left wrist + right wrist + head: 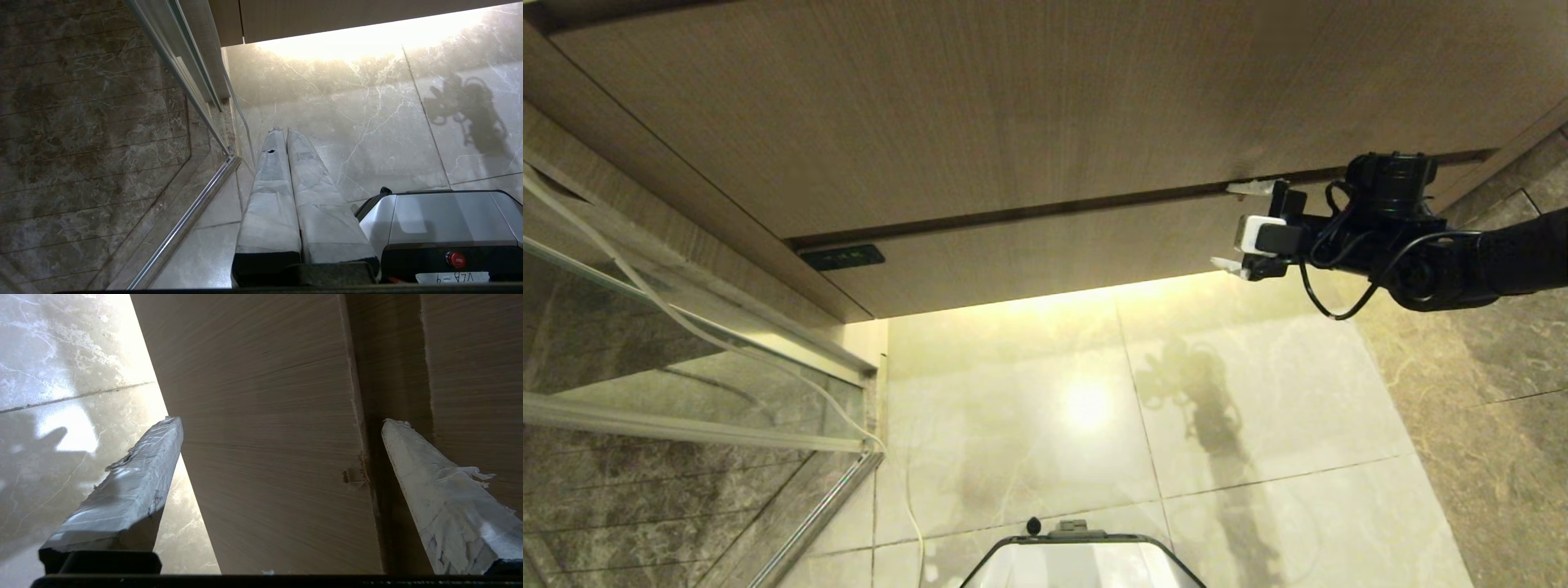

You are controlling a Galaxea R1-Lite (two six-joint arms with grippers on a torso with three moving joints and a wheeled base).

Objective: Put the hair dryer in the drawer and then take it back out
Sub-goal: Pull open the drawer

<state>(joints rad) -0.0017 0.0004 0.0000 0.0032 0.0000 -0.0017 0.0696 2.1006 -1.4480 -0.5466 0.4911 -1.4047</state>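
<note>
Near: the robot's base stands on the pale tiled floor, and beside it the left hand hangs parked, its two taped fingers pressed together on nothing. To the robot's left runs a glass shower screen, with a pale cord trailing along it to the floor.

Farther: the right hand reaches in from the right at the vanity front, fingers spread wide and empty. One fingertip lies at the dark seam above the drawer, the other at the drawer's lower edge, so the flat front sits between them. Whether they touch the wood cannot be told.

The drawer looks closed. The hair dryer appears in no view. By this evidence the task stands at its opening step; every handling of the dryer remains to be done.
</note>
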